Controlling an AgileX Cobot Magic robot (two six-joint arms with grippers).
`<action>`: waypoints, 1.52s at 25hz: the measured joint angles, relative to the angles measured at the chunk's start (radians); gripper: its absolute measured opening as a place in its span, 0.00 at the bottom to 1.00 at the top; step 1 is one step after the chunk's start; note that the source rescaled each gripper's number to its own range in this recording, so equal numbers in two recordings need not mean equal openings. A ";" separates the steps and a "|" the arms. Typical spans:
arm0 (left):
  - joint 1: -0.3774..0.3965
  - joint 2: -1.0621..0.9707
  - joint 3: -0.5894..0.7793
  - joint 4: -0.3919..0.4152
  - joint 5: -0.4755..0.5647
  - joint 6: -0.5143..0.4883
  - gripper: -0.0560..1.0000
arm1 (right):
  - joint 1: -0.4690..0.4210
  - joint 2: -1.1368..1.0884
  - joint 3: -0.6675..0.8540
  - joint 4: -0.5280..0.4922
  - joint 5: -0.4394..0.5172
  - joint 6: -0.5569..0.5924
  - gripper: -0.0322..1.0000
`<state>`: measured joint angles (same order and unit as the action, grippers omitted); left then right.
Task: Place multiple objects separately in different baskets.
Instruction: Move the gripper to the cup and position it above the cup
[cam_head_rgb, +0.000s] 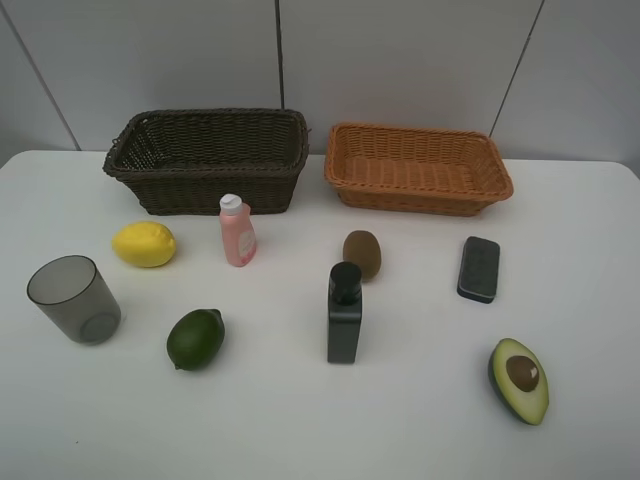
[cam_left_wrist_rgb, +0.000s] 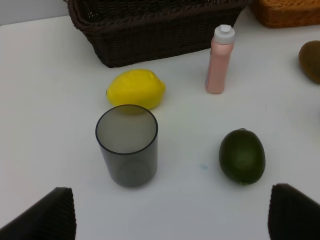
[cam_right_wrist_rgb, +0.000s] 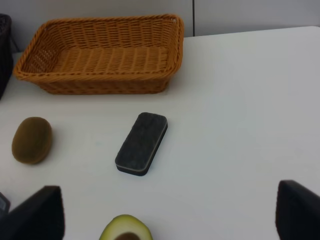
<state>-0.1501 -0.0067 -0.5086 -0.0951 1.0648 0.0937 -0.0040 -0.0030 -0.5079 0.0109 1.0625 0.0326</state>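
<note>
Baskets: dark brown basket (cam_head_rgb: 220, 190) and orange-tan basket (cam_head_rgb: 420, 197) side by side at the white table's (cam_head_rgb: 300, 430) far edge | Left: lemon (cam_head_rgb: 144, 244), pink bottle (cam_head_rgb: 238, 232), grey cup (cam_head_rgb: 75, 298), lime (cam_head_rgb: 195, 339) before the brown one | Right: kiwi (cam_head_rgb: 362, 253), black bottle (cam_head_rgb: 344, 315), dark pad (cam_head_rgb: 479, 269), halved avocado (cam_head_rgb: 519, 379) | Pincers: left gripper (cam_left_wrist_rgb: 172, 215) and right gripper (cam_right_wrist_rgb: 170, 215), all 4 fingers spread wide, holding nothing

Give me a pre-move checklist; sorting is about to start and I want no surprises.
1. Left gripper open, empty: ok.
2. Right gripper open, empty: ok.
3. Tan basket empty: ok.
4. Dark basket empty: cannot tell; its near wall hides some floor.
5. Cup upright, apart from lemon: ok.
6. Pink bottle, black bottle standing: ok.
</note>
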 joint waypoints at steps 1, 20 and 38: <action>0.000 0.000 0.000 0.000 0.000 0.000 0.99 | 0.000 0.000 0.000 0.000 0.000 0.000 1.00; 0.000 0.000 0.000 0.000 0.000 0.000 0.99 | 0.000 0.000 0.000 0.000 0.000 0.000 1.00; 0.000 0.555 -0.105 0.143 -0.004 -0.186 0.99 | 0.000 0.000 0.000 0.000 0.000 0.000 1.00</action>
<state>-0.1501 0.5484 -0.6140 0.0476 1.0610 -0.0926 -0.0040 -0.0030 -0.5079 0.0109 1.0625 0.0326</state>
